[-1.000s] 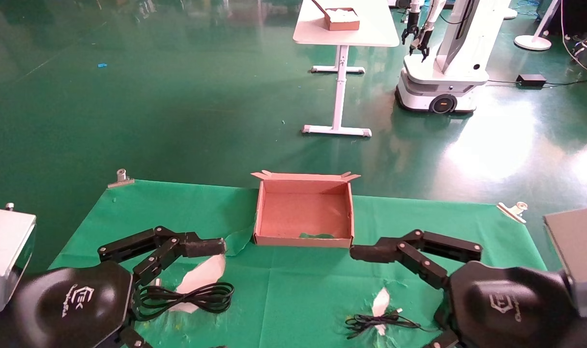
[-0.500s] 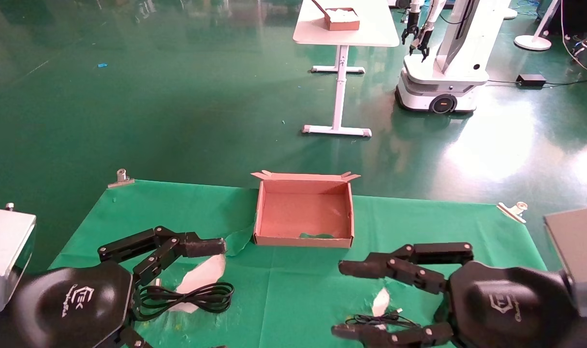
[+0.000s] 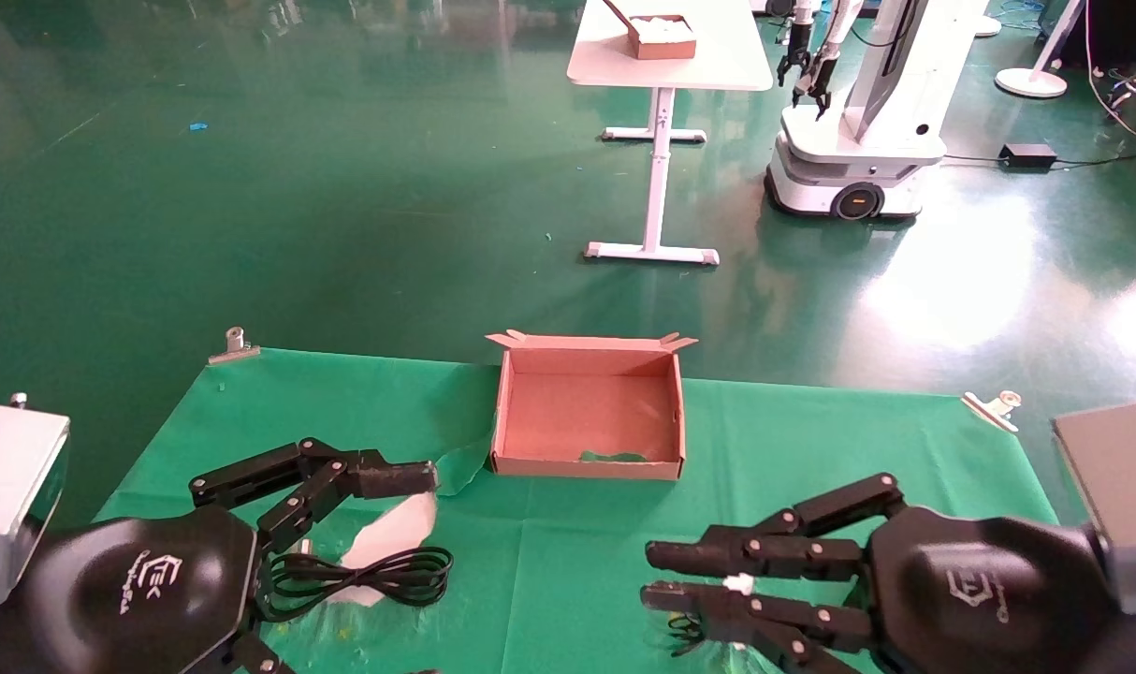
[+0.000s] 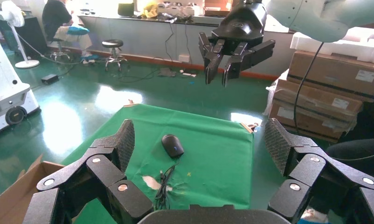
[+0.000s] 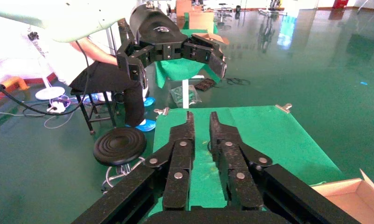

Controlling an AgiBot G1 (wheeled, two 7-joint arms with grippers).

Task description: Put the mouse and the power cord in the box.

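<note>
White "EK" lettering marks the right hand (image 3: 645,574).

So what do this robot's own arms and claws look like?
Both claws, left and right, are matte black, with jointed link fingers held by silver rivets and cross-hatched pads. Each rounded black palm housing bears a pale logo; boxy grey wrist modules sit behind, below white arm shells.

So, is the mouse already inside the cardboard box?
No, the left wrist view shows the mouse lying on the green cloth, and the box in the head view holds nothing.
</note>
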